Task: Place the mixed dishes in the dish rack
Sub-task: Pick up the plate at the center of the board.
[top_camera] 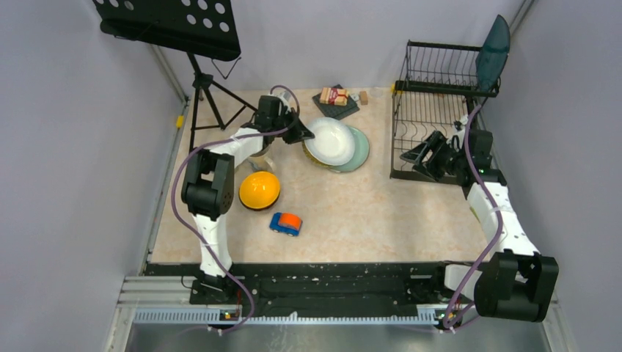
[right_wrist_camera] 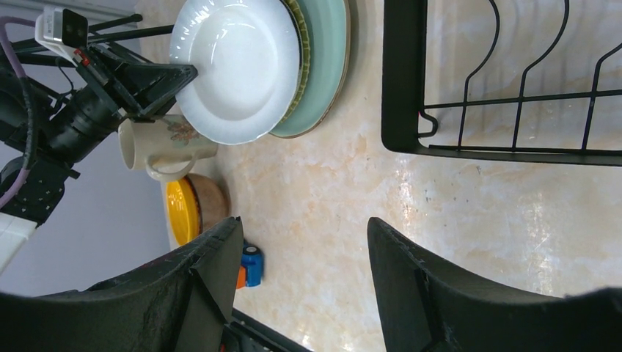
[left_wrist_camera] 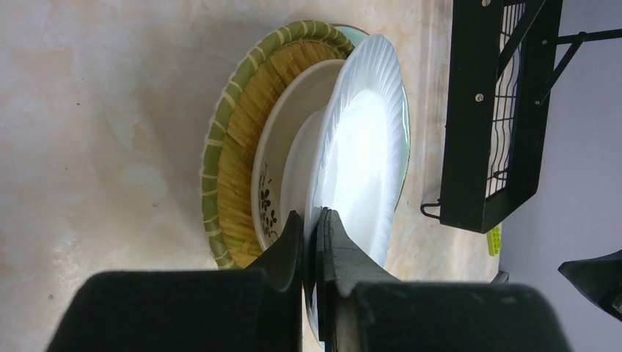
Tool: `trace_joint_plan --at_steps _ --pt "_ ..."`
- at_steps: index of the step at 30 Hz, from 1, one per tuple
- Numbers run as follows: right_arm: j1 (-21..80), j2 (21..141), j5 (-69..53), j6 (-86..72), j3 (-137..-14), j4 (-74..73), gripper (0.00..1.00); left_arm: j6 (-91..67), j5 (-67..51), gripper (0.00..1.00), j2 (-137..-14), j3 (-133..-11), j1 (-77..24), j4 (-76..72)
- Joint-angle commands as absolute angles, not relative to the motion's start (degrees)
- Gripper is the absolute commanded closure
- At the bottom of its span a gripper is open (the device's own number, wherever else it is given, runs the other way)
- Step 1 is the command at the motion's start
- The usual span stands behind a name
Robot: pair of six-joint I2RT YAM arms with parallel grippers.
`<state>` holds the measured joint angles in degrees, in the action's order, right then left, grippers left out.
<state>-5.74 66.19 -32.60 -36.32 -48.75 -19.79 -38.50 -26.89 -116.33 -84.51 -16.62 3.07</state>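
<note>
Counting one dark teal plate in the dish rack, I'm barely started: left jaws clamp the cream plate tilted on its stack, right jaws apart; bowl and mug sit on the surface

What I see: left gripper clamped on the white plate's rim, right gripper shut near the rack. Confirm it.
Not quite: the right gripper is open, jaws apart and empty, as the right wrist view shows. The left gripper does clamp the white plate by its rim.
</note>
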Motion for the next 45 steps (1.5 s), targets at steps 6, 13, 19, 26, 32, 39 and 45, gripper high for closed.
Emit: trace_joint_plan --at_steps 6,13,19,26,32,39,45 --pt "-5.36 66.1 -32.7 -37.26 -49.04 -18.74 0.36 -40.94 -31.38 1.0 -112.85 -85.06 -15.97 -2.48" --pt "-5.36 66.26 -32.93 -37.38 -49.06 -18.63 0.36 -42.61 -33.28 1.0 -110.67 -80.93 -15.99 -9.11" --pt "-5.35 66.14 -34.74 -38.71 -48.42 -16.4 0.34 -44.77 -35.7 1.0 -109.13 -80.18 -16.0 -13.4" --pt "-5.27 65.1 -37.52 -40.61 -46.68 -12.26 0.22 -46.86 -37.2 1.0 -107.92 -79.48 -16.0 -15.72" --pt "-5.27 64.24 -38.98 -42.43 -45.55 -9.18 0.04 -48.25 -36.96 1.0 -106.75 -78.43 -16.0 -17.42" --pt "-5.27 64.35 -35.3 -43.74 -45.49 -9.55 0.03 -47.7 -36.25 1.0 -104.89 -77.86 -16.0 -16.81" --pt "-5.27 66.52 -26.11 -40.61 -52.1 -20.34 0.02 -48.87 -36.09 1.0 -103.97 -76.65 -16.08 -18.19"
